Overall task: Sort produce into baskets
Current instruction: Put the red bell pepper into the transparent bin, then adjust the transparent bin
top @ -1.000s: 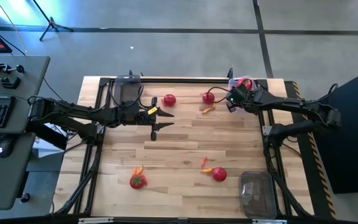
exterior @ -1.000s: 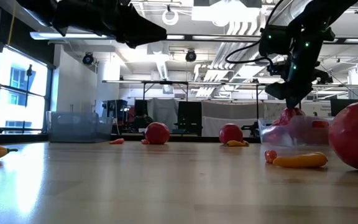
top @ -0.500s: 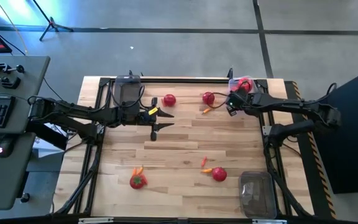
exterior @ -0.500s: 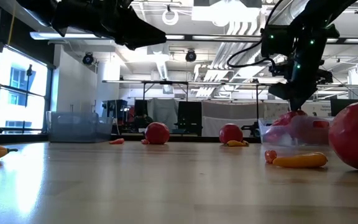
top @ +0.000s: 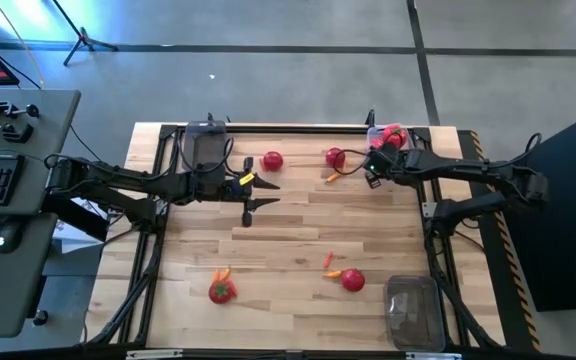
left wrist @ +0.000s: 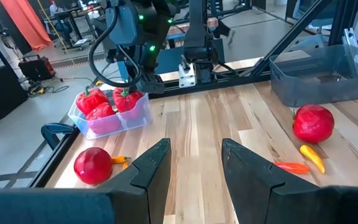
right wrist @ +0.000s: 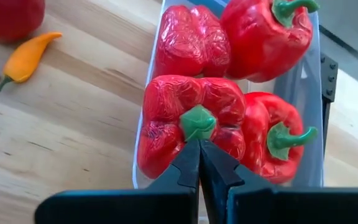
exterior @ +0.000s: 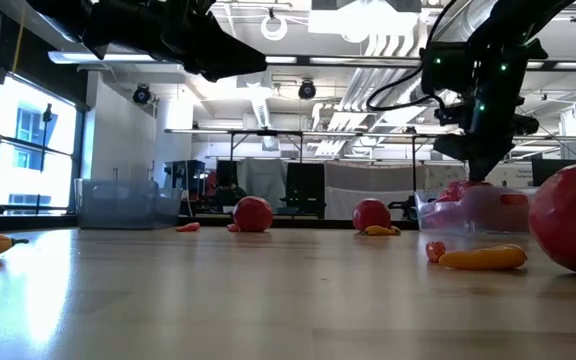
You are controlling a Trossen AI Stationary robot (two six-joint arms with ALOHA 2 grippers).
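The right gripper point(right wrist: 199, 163) has its jaws closed tip to tip, holding nothing, at the green stem of a red pepper point(right wrist: 185, 124). That pepper sits in the basket point(top: 388, 134) at the far right corner of the table, among three other peppers point(right wrist: 263, 34).

Step in hand, as judged: placing a pepper in the pepper basket. Next move: lift clear of the basket wall without dragging the pepper out.

The left gripper point(left wrist: 194, 165) hovers over the far left part of the table with its jaws open and nothing between them.

Loose produce on the table: tomatoes point(top: 272, 160), point(top: 335, 157), point(top: 353, 280), point(top: 222, 291) and small orange chili peppers point(top: 335, 178), point(top: 331, 273). The empty baskets point(top: 205, 148), point(top: 413, 308) stand at the far left and near right.
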